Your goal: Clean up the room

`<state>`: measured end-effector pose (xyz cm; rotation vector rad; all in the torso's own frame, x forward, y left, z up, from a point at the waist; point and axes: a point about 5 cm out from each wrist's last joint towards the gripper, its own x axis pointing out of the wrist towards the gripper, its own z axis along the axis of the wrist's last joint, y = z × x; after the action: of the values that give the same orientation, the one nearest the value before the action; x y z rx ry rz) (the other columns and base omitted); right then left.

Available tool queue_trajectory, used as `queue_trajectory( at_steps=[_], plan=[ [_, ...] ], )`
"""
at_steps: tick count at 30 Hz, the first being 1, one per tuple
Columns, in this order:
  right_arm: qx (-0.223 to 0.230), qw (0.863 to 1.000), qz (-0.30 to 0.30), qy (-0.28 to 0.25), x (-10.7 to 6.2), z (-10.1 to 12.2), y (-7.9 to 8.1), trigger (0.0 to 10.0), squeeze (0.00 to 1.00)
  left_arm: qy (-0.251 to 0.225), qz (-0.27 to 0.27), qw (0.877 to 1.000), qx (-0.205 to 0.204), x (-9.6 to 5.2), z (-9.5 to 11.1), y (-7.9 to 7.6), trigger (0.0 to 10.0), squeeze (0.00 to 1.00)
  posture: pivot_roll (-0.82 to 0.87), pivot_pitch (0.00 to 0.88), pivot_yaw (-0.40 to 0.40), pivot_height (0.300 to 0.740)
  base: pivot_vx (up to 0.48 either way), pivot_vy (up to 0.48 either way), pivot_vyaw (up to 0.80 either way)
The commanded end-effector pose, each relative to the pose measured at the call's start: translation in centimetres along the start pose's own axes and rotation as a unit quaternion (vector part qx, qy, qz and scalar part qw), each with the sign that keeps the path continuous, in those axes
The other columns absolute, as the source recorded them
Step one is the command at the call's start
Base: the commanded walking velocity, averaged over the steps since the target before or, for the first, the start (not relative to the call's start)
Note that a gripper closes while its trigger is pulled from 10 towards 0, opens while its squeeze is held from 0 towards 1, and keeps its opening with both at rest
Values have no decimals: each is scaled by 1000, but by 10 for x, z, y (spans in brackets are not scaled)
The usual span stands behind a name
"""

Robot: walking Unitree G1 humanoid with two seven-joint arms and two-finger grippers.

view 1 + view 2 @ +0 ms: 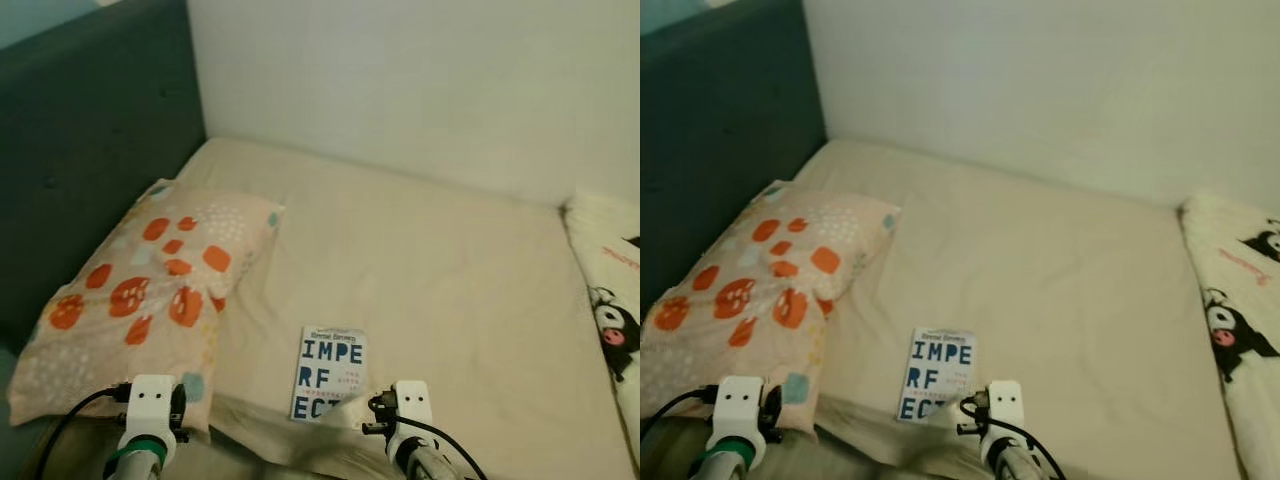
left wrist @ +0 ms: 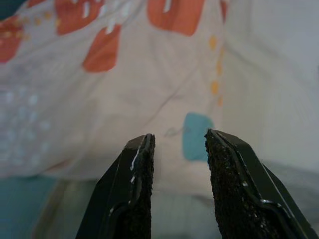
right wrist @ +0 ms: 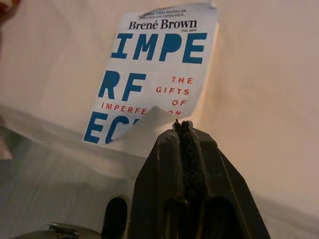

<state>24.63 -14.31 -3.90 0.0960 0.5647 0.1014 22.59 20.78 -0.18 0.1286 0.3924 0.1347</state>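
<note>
Cream, softly wrinkled bedsheet [image 1: 430,290] covers the mattress, and at its near edge the right gripper [image 3: 183,130] hangs with its black textured fingers pressed together, tips just before the curled-back lower corner of the cover of a flat rectangular book [image 1: 329,373]. Beside the book, toward the dark padded headboard [image 1: 90,140], the left gripper [image 2: 179,144] hovers with its fingers spread apart in front of a soft pillow [image 1: 140,290] printed with orange blotches. Beyond the grippers the book lies cover up, its long axis running away toward the plain white wall [image 1: 420,80], title top at the far end.
</note>
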Motion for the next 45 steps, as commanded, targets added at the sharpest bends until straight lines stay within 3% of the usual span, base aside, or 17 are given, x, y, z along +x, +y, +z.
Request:
queue_trajectory(
  at_steps=[1, 10, 15, 16, 45],
  plan=[
    [0, 1000, -12, 17, -4, -8, -7, 10000, 0, 27, -12, 1000, 3, -3, -10, -9, 10000, 0, 57, 23, 14, 740, 0, 0, 0],
    [5, 1000, -9, 17, -4, -9, -6, 10000, 0, 20, -22, 999, 14, -4, -10, -12, 10000, 0, 57, 27, 13, 740, 0, 0, 0],
    [31, 999, 4, 21, -3, -9, -2, 10000, 0, 13, -28, 999, 25, -6, -9, -14, 10000, 0, 58, 30, 11, 740, 0, 0, 0],
    [46, 999, 8, 17, -3, -8, -1, 10000, 0, 12, -30, 999, 30, -7, -9, -15, 10000, 0, 60, 31, 9, 730, 0, 0, 0],
    [38, 999, 13, 15, 0, -3, 1, 10000, 0, 7, -30, 998, 52, -11, -10, -14, 10000, 0, 77, 36, 0, 625, 0, 0, 0]
  ],
)
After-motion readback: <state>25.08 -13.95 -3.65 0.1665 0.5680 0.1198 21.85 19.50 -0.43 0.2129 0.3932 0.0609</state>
